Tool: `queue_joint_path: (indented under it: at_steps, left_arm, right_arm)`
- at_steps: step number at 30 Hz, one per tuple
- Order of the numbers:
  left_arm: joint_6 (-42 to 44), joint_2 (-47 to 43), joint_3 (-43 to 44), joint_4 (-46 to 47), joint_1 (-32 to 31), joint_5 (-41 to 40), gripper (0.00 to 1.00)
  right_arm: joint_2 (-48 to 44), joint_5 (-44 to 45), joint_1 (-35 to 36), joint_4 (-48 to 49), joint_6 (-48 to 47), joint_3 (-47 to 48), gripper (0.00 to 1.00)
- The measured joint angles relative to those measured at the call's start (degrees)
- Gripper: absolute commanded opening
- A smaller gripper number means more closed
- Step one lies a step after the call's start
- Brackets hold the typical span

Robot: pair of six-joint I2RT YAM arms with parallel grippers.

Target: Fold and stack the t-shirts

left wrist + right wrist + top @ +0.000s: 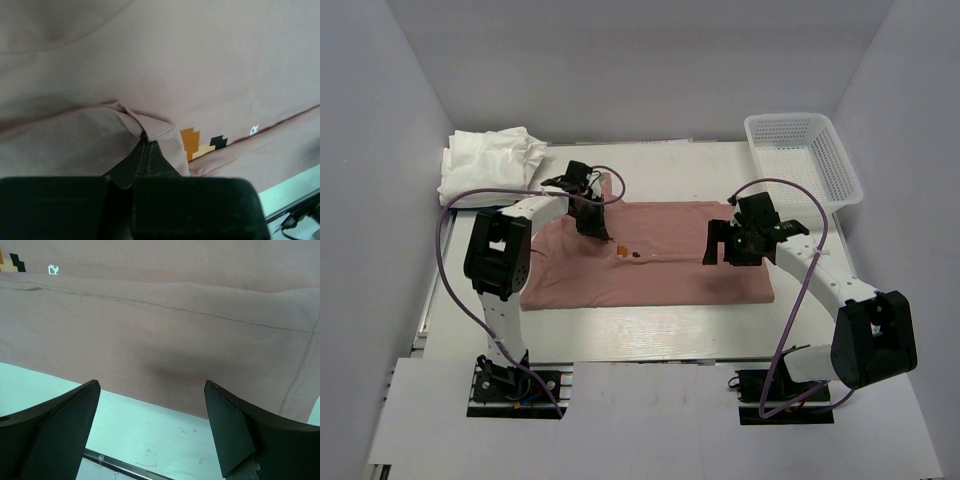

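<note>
A dusty-pink t-shirt (660, 262) lies across the middle of the table with a long fold in it, its small pixel print (628, 253) facing up. My left gripper (592, 224) is at the shirt's upper left part. In the left wrist view it (145, 143) is shut on a pinched fold of pink cloth just left of the orange and black print (196, 143). My right gripper (725, 246) hovers over the shirt's right part. Its fingers (75, 412) stand wide open over the pink shirt's edge (165, 340) with nothing between them. White folded t-shirts (490, 165) sit piled at the back left.
A white plastic mesh basket (805, 155) stands at the back right corner. Bare table (650, 340) shows between the shirt and the arm bases. Grey walls close in the left, right and back sides.
</note>
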Motion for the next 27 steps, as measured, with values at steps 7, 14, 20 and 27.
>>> queue_joint_path:
  at_steps: [7,14,20,27]
  left_arm:
    - [2.7,1.7,3.9,-2.5,-1.9,0.0,0.00]
    - [3.1,1.7,4.8,-3.3,-2.4,-1.0,0.00]
    - [1.3,1.7,5.0,-2.9,-2.4,-3.3,0.93]
    - [-1.7,1.6,6.4,-1.8,-2.1,-4.4,1.00]
  right_arm:
    - [0.3,0.4,0.0,-0.2,0.0,0.0,0.90]
    - [0.3,0.4,0.0,-0.2,-0.1,0.0,0.90]
    - [0.3,0.4,0.0,-0.2,-0.3,0.0,0.90]
    - [1.3,0.6,0.0,-0.1,-0.3,0.9,0.90]
